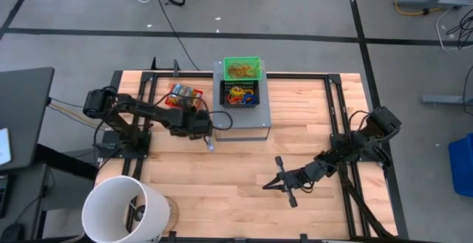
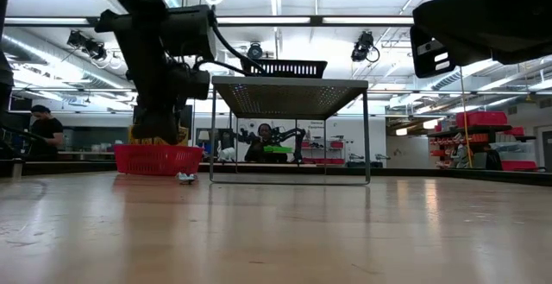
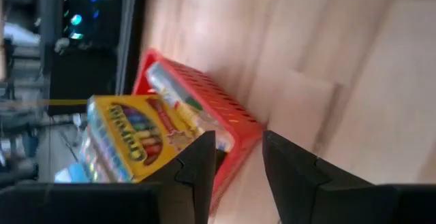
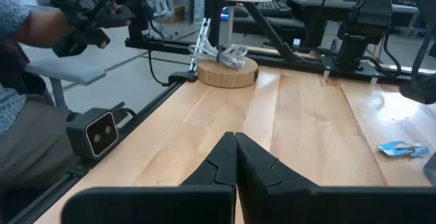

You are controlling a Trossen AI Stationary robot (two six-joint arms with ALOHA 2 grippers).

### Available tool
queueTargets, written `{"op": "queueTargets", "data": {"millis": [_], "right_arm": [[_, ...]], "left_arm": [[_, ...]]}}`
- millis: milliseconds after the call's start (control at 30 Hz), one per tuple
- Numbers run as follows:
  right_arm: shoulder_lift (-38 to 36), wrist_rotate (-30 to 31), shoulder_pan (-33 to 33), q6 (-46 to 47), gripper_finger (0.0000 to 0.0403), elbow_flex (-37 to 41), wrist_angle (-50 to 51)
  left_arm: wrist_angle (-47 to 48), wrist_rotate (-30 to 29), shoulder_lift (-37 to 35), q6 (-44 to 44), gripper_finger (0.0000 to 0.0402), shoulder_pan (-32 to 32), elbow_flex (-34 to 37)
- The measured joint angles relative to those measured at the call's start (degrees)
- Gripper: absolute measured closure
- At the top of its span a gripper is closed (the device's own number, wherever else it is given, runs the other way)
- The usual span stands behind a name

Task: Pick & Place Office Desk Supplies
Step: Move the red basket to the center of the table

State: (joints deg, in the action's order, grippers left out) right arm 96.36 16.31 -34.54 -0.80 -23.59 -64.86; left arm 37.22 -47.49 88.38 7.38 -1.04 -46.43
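Yellow crayon box [image 3: 129, 139], printed "Crayola", stands in a red basket [image 3: 231, 125] on the wooden table [image 1: 236, 184], left of the grey metal box [image 1: 244, 121]. Left gripper [image 1: 205, 125] hovers beside the basket, fingers [image 3: 197, 176] partly open with nothing between them. A small blue-white packet [image 1: 211, 146] lies on the table just beside it. Scissors with coloured handles fill a black tray on the metal box; a green tray [image 1: 244, 68] sits behind. Right gripper [image 1: 283, 181] rests at the table's right front, fingers closed, empty.
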Motion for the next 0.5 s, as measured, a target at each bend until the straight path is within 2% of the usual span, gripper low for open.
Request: {"op": "queueTargets", "data": {"millis": [200,500], "right_arm": [[0.00,-0.23,0.00,0.55,0.0400,0.00,-0.07],[0.00,-0.23,0.00,-1.03,0.0400,0.00,-0.97]], "left_arm": [[0.15,7.53,-0.01,-11.92,0.0273,-2.09,0.90],[-1.90,9.45,-0.01,-16.10,0.0273,-6.83,4.05]]}}
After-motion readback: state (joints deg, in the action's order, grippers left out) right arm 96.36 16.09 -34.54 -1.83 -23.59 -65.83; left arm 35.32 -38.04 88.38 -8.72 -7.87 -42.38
